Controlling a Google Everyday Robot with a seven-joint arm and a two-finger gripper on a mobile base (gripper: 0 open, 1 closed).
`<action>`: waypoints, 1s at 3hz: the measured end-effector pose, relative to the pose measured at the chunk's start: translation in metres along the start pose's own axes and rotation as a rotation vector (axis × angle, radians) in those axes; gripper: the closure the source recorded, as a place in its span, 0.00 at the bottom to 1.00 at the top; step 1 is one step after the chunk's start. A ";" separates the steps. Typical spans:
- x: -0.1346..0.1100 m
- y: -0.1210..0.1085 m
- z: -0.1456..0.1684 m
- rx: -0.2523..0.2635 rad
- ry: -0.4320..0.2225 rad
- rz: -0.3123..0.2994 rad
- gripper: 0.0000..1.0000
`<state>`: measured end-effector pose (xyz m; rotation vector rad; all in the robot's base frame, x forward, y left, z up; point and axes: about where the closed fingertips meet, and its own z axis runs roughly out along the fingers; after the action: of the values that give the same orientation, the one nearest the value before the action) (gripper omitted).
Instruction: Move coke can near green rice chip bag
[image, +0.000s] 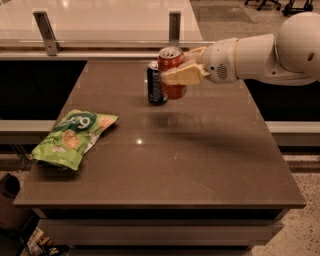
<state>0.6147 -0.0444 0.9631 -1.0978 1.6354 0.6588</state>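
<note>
The coke can (172, 59), red-orange with a silver top, hangs upright in the air above the brown table (200, 155), held by my gripper (181, 70), whose cream fingers are shut on its sides. The white arm reaches in from the right. The can is just right of a dark blue can (155, 84) that stands on the table. The green rice chip bag (74, 138) lies flat near the table's left edge, well to the lower left of the held can.
A glass-railed ledge with two metal posts (46, 33) runs behind the table. The table's front edge (160, 204) is below. A dark bin (10, 200) stands on the floor at the lower left.
</note>
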 end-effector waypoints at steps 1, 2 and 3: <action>-0.005 0.026 0.005 -0.005 -0.024 -0.008 1.00; -0.008 0.050 0.008 0.000 -0.062 -0.001 1.00; -0.010 0.072 0.012 0.007 -0.093 0.010 1.00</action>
<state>0.5564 0.0009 0.9619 -1.0393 1.5633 0.7001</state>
